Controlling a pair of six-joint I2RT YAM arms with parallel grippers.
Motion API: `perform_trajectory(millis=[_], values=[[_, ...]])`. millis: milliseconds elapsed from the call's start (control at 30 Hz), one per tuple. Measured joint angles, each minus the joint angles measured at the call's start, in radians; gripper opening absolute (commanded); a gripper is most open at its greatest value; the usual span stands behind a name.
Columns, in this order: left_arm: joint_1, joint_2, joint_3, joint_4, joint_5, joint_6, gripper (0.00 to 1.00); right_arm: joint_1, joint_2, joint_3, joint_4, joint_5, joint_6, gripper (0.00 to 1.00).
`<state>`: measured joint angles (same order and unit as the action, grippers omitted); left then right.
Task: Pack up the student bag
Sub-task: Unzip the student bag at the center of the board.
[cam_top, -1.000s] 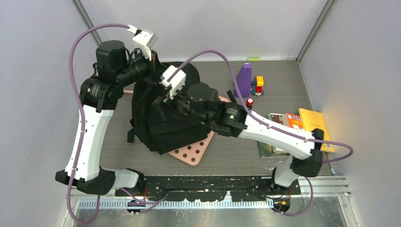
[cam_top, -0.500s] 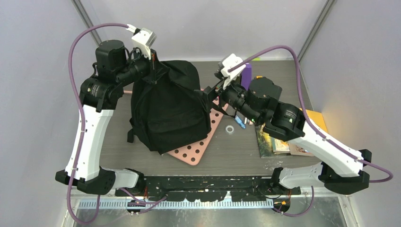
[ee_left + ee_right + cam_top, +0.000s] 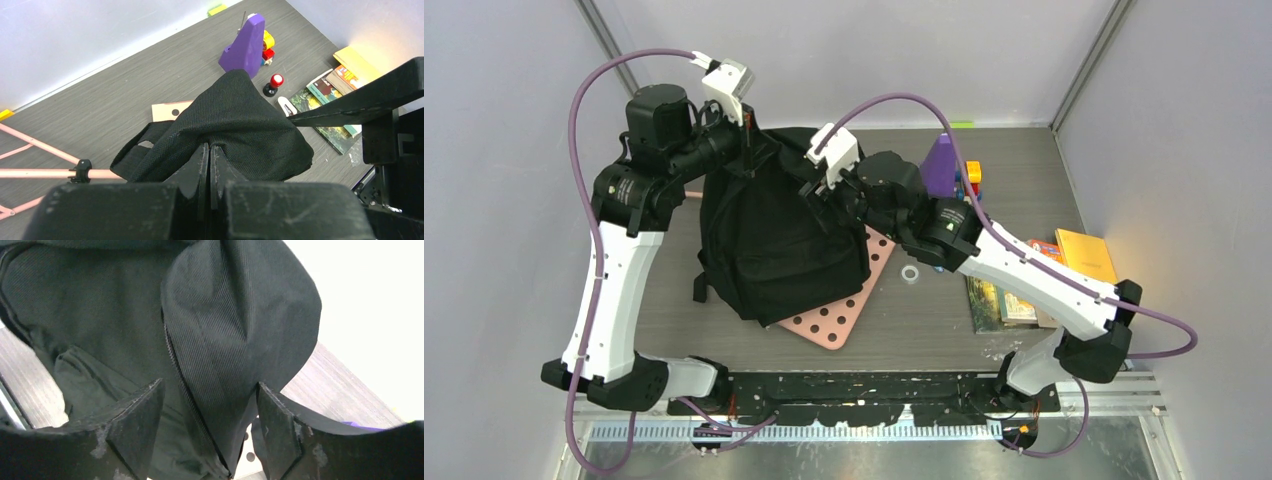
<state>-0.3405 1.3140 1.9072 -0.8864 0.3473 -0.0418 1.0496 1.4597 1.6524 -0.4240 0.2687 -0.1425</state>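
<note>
Wrist-only: left gripper (image 3: 209,147) clamped on large black fabric backpack (image 3: 774,250), right gripper (image 3: 210,385) agape astride its 2 o'clock flap (image 3: 240,315); grey wood-grain table (image 3: 1024,170), pale walls (image 3: 874,50).

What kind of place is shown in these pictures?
Probably a robotics lab test cell: plain grey panels enclose a table, the left arm and right arm are bolted at its near edge, and the student bag and books look like laid-out props.
</note>
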Motion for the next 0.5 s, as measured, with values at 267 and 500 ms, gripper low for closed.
perform_trajectory(millis=[267,500], values=[[-0.004,0.075,0.15,-0.118,-0.036,0.024,0.73,-0.012,0.121,0.148,-0.02,0.174,-0.003,0.0],[-0.134,0.048,0.151,-0.126,-0.133,0.002,0.67,-0.047,0.157,0.189,-0.037,0.254,0.071,0.0]])
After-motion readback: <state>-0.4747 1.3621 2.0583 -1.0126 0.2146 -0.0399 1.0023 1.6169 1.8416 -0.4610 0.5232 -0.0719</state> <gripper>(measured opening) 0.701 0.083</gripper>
